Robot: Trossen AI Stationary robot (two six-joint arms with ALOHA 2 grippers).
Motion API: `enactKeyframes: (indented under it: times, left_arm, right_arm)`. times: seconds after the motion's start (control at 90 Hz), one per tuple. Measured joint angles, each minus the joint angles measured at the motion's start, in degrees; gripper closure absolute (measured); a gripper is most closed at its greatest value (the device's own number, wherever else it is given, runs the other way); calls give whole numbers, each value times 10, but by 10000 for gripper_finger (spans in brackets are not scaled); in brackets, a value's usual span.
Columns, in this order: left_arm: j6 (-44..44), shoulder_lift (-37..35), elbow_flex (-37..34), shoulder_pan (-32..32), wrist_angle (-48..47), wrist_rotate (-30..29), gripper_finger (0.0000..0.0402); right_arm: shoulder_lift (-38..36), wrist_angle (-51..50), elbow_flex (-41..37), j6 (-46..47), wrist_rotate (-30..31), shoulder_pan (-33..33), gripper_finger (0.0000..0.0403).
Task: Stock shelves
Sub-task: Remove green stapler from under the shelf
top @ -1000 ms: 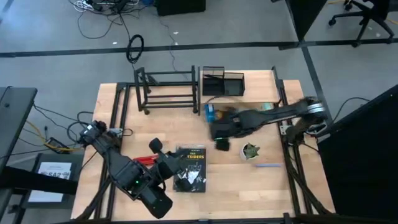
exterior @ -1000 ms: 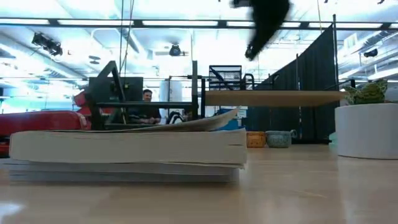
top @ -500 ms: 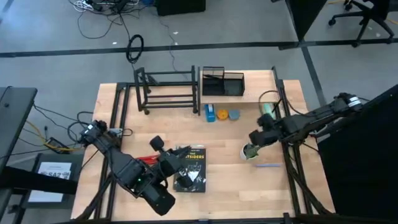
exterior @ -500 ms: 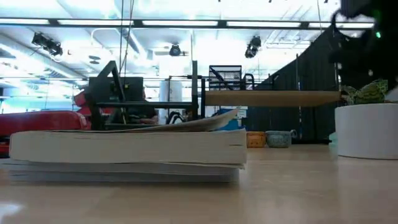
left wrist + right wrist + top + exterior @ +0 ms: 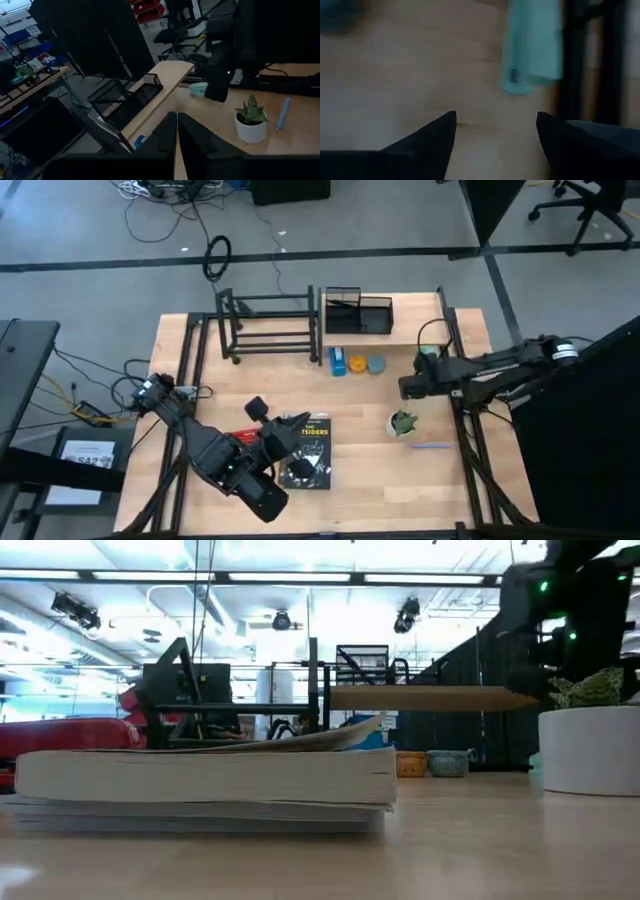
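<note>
- The right gripper (image 5: 408, 387) hovers released near the tabletop's (image 5: 360, 490) right edge, over a teal object (image 5: 532, 45).
- The left gripper (image 5: 177, 131) is clenched empty, above the book (image 5: 306, 452).

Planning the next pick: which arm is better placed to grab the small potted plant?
Right. The right gripper hangs open near the potted plant, while the left gripper sits shut by the book.
</note>
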Motion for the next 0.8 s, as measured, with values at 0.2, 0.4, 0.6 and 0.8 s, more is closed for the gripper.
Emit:
enactKeyframes:
  times: [0.2,0.4,0.6,0.8]
  left_arm:
    - [2,0,0,0,0,0,402]
    - [2,6,0,-1,0,6,402]
    - [4,16,0,-1,0,13,402]
    - [4,20,0,-1,0,15,402]
  right_arm:
    - [16,-15,0,-27,3,-59,189]
    - [16,-2,0,-73,22,-116,189]
    - [16,11,0,-124,22,-187,193]
    - [16,94,-34,-226,-31,-256,190]
